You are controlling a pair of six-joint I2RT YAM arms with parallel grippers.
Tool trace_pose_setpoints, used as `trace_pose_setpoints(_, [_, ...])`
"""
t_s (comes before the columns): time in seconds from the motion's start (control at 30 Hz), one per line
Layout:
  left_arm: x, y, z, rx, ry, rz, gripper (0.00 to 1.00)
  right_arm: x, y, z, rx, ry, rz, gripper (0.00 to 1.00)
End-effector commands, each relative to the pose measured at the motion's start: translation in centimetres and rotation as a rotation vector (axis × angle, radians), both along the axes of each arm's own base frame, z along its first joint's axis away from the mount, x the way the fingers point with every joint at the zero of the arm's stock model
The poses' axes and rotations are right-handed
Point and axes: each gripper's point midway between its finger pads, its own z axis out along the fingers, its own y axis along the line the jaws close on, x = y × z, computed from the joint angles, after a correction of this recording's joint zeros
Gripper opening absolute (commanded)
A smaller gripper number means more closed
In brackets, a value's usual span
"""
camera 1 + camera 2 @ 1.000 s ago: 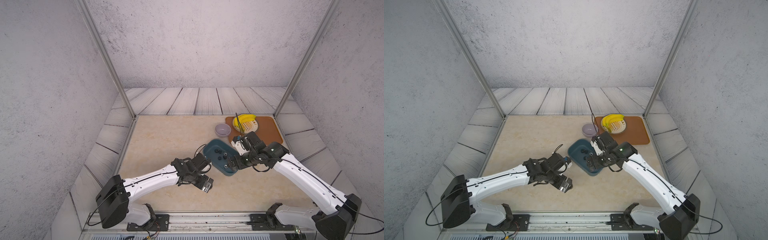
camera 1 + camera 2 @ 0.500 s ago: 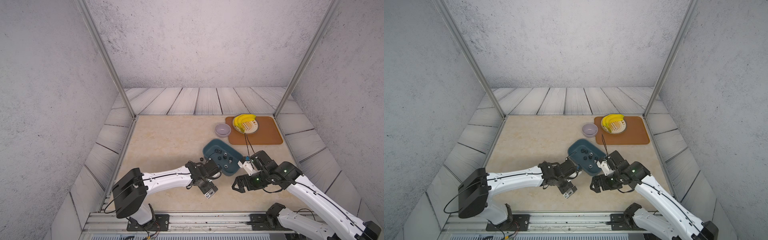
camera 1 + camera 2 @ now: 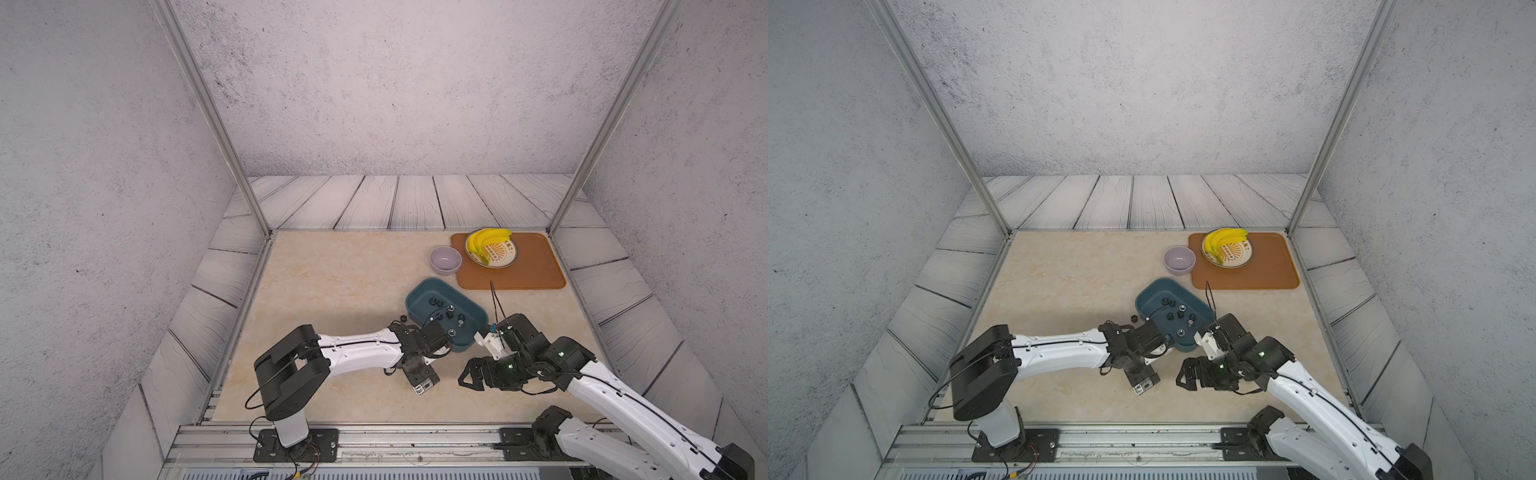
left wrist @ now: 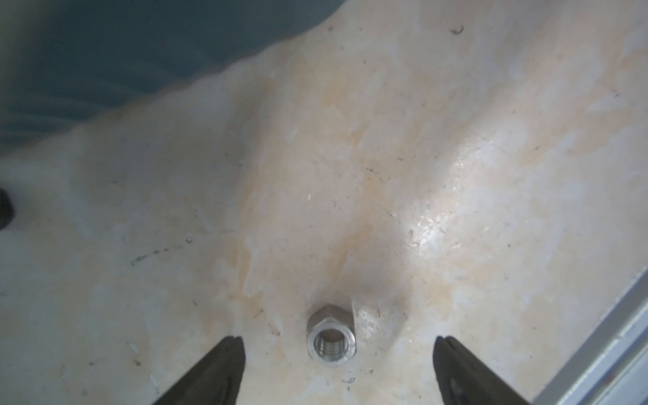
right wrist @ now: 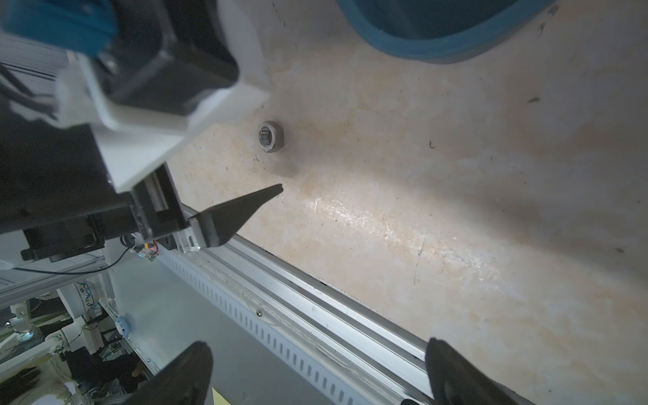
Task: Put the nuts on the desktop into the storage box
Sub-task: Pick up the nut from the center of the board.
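Tabletop point(image 4: 385, 175): cream marble-pattern slab, polished, with one glossy glare patch; fine scratches and dark specks show close up.
Nut point(image 4: 331, 342) lying on it: bare silvery-grey metal, dull sheen, threaded bore.
Storage box point(image 3: 419, 293): teal plastic, smooth, matt to satin.
Nuts in the box point(image 3: 450, 314): some black, some grey metal.
Left pincer point(image 4: 338, 354), fingers point(image 4: 210, 375): matt black, plastic-looking.
Tray point(image 3: 536, 266): orange-brown, smooth, matt.
Bowl point(image 3: 445, 260): lilac, glossy.
Surround point(image 3: 415, 203): grey wood-grain planks.
Walls point(image 3: 395, 104): rough, speckled grey, concrete-like.
Front rail point(image 5: 315, 298): pale brushed metal.
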Motion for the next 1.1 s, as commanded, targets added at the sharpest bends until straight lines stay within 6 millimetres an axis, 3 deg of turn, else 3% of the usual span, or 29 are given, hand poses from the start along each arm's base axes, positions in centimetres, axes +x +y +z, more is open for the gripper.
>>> trace_pose_setpoints(0.0, [0.0,-0.1,-0.3,0.019,0.032,-0.018,0.85,0.5,0.0,-0.2,-0.014,-0.005,-0.021,0.99])
trace_pose_setpoints(0.1, [0.1,0.0,-0.5,0.022,0.062,-0.009,0.74,0.6,0.0,-0.2,-0.018,0.0,-0.022,0.99])
trace_pose_setpoints(0.23, [0.1,0.8,-1.0,0.037,0.101,0.022,0.72,0.5,-0.1,-0.2,-0.025,0.008,-0.018,0.99])
trace_pose_setpoints(0.33, [0.0,0.9,-1.1,0.041,0.121,0.03,0.6,0.5,-0.1,-0.2,-0.025,0.003,-0.02,0.99])
trace_pose_setpoints(0.53, [-0.1,0.9,-1.2,0.049,0.136,0.031,0.5,0.7,0.0,-0.3,-0.032,0.003,-0.019,0.99])
trace_pose_setpoints(0.7, [-0.2,1.0,-1.5,0.051,0.161,0.037,0.33,0.8,0.1,-0.2,-0.031,0.009,-0.02,0.99])
trace_pose_setpoints(1.07, [0.1,1.4,-1.0,0.052,0.178,0.09,0.32,1.2,0.2,0.0,-0.039,0.001,-0.026,0.99])
